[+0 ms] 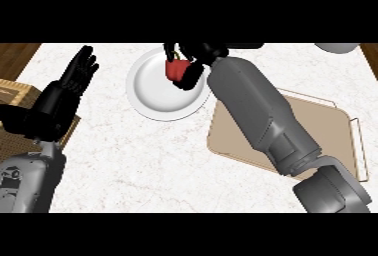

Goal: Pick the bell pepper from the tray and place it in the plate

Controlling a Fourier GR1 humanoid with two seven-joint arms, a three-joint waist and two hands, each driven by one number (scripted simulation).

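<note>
Red bell pepper [175, 69] sits in the curl of the right hand [193, 61], over the upper part of the white plate [159, 97] — the landmark here. The black fingers wrap it from the far side and the side toward the tray, a bit of pale stem showing at the top. Can't tell if the pepper's base touches the plate's surface or hangs just above it; top-down view hides the gap. So the step in hand looks like the placing, near its end. To do it well: bring the pepper down until it clearly rests on the plate's flat inner part, a little toward the centre rather than the far rim, then let the fingers spread without nudging it — a rounded pepper may roll or tip if a finger drags on it. Lift the hand straight up afterwards so the forearm, which crosses the plate's tray-side edge, doesn't sweep the rim. The tan tray [336, 120] lies just beside the plate on that side, partly under the grey forearm, nothing visible on its bare part. Left hand [71, 80] is well apart from the plate on the opposite side, fingers straight and up, holding nothing, resting. Marble counter [148, 160] under everything.
</note>
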